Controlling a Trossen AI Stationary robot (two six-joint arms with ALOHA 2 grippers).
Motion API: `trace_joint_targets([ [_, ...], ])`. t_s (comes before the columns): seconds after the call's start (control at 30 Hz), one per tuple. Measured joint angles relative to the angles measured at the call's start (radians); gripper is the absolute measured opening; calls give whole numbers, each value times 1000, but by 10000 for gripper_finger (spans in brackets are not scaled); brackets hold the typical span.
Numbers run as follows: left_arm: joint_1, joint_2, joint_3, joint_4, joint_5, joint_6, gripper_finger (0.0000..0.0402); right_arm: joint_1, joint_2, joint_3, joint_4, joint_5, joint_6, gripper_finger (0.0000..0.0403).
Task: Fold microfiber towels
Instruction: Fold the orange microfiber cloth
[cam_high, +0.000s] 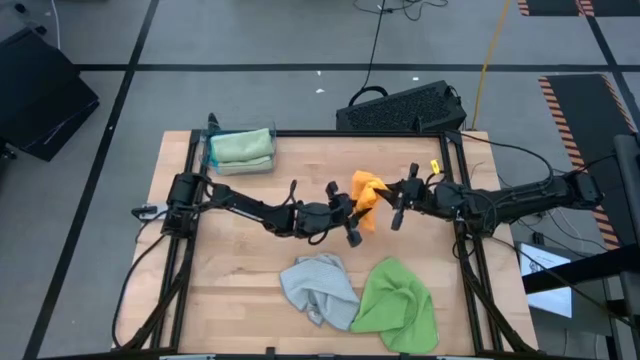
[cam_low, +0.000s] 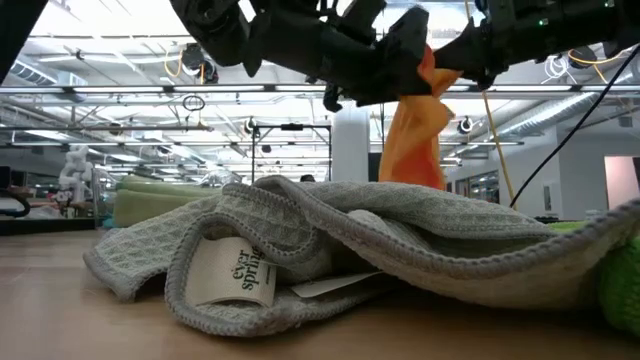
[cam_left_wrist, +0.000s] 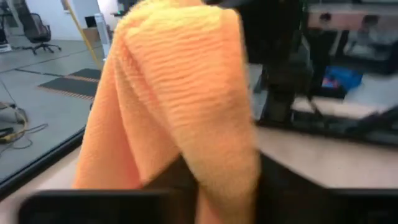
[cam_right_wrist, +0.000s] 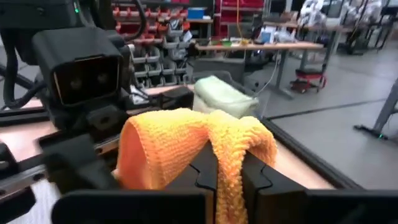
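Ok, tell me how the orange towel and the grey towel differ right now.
The orange towel hangs in the air between the left gripper and the right gripper; the grey towel lies crumpled on the table. The right gripper is shut on the orange towel; nothing grips the grey one. Both are unfolded.

Between my left gripper (cam_high: 352, 213) and right gripper (cam_high: 393, 203) hangs one towel (cam_high: 366, 196); two crumpled towels (cam_high: 318, 287) lie nearer the table's (cam_high: 240, 260) front edge.
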Motion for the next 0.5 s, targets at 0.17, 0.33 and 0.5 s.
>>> trace_joint_targets([
  [0.17,1,-54,0,-245,-32,-15,25,0,-4,0,-99,-25,68,14],
  [0.33,-7,-125,0,-472,-32,-71,23,0,-4,0,-253,-30,168,40],
  [0.5,-23,-146,0,-547,24,-91,10,1,-4,0,-434,-78,259,104],
])
